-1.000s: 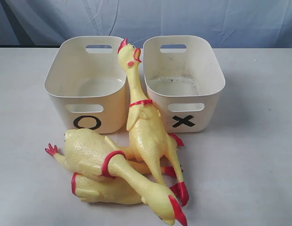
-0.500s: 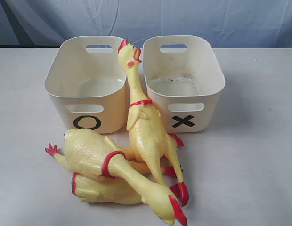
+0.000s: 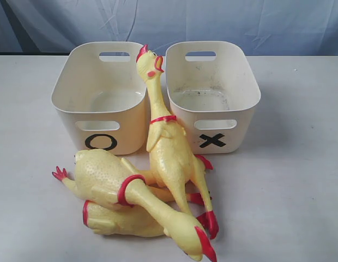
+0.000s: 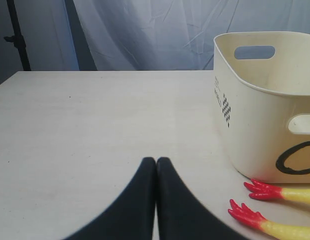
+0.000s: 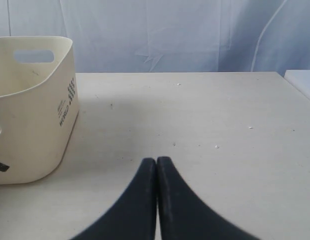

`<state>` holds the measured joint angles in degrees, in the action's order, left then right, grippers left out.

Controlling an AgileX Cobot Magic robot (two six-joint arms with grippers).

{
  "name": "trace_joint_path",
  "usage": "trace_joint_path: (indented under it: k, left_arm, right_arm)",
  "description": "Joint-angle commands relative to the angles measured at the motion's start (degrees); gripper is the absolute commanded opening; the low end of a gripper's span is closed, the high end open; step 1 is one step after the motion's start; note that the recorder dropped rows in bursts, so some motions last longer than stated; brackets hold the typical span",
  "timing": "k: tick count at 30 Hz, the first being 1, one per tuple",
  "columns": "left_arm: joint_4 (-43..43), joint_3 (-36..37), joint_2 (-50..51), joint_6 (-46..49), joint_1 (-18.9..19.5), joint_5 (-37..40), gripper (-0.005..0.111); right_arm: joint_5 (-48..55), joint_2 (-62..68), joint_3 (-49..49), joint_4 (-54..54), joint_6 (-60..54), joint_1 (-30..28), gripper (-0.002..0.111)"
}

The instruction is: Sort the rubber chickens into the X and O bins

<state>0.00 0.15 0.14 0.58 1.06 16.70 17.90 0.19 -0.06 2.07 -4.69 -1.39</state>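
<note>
- left gripper (image 4: 156,162): black fingers pressed together, nothing between them, well above the bare table (image 4: 95,125).
- o bin (image 4: 255,125) stands near the left gripper, ahead and off to one side, not touching it.
- two red feet (image 4: 260,188) lie at the foot of the o bin, well clear of the fingertips. which chicken they belong to can't be told from the left wrist view.
- right gripper (image 5: 156,162): fingers together too, holding nothing, over the table.
- x bin (image 5: 40,125) sits ahead and to the side of the right gripper, well apart. no chicken in the right wrist view.
- exterior view: neither gripper shows.
- o bin (image 3: 131,131) at 9 o'clock of the x bin (image 3: 185,134), side by side, nearly touching.
- tall chicken (image 3: 169,153) leans on the gap between the bins, head at 12 o'clock, feet at 5 o'clock on the table.
- lying chicken (image 3: 103,174) at 6 o'clock of the o bin, head at 5 o'clock, one foot at 9 o'clock, neck crossing the tall chicken's legs.
- third body (image 3: 120,221) partly under the lying chicken's neck, at 6 o'clock of it, red rim end at 9 o'clock.
- all three on the table, outside the bins.
</note>
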Motion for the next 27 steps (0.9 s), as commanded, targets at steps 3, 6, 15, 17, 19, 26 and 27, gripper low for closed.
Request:
trace_joint_path:
  k: [3, 6, 15, 17, 19, 26, 27]
  left_arm:
    - [0.0, -0.15, -0.14, -0.03, 0.07, -0.44, 0.0]
    - [0.0, -0.15, -0.14, -0.03, 0.07, -0.44, 0.0]
    - [0.0, -0.15, -0.14, -0.03, 0.07, -0.44, 0.0]
    - [0.0, -0.15, -0.14, -0.03, 0.07, -0.44, 0.0]
    - [0.0, -0.15, -0.14, -0.03, 0.07, -0.44, 0.0]
    - [0.0, -0.15, -0.14, -0.03, 0.07, -0.44, 0.0]
    - [0.0, -0.15, -0.14, -0.03, 0.07, -0.44, 0.0]
  right_arm:
    - [-17.19, -0.19, 0.06, 45.09, 9.86, -0.15, 0.0]
    - [-20.91, -0.19, 0.06, 55.74, 9.86, -0.15, 0.0]
    - [-26.01, -0.19, 0.06, 55.48, 9.86, -0.15, 0.0]
    - [-26.73, -0.19, 0.06, 55.48, 12.76, -0.15, 0.0]
    - [-27.49, -0.19, 0.06, 54.88, 13.33, -0.15, 0.0]
    - [-10.91, -0.19, -13.28, 14.73, 12.16, -0.15, 0.0]
    - [-8.68, 0.91, -18.08, 11.5, 10.06, -0.15, 0.0]
